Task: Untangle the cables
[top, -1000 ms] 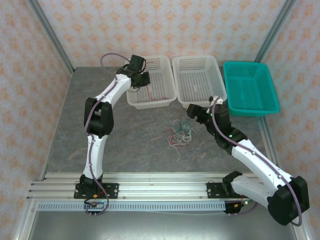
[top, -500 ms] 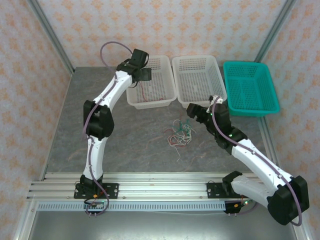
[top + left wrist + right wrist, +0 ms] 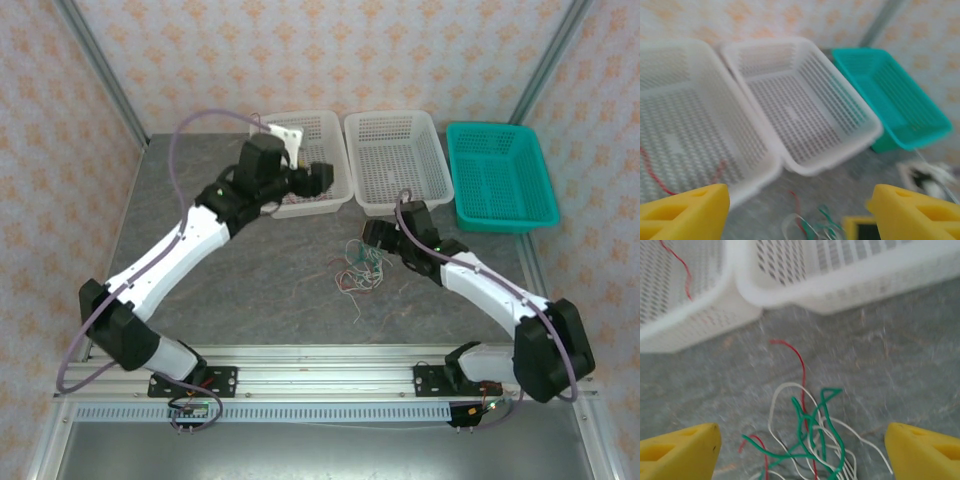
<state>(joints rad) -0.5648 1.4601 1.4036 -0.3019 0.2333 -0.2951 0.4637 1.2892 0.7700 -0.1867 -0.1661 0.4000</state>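
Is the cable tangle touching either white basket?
Apart. Right wrist view: a strip of bare table separates the tangle from the left basket and the middle basket.

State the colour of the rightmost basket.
Teal: the rightmost basket shows best in the top external view.

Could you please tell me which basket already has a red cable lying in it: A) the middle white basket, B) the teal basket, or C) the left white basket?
C: the right wrist view shows a red cable lying inside the left white basket, while the left wrist view shows no cable in the middle white basket or the teal basket.
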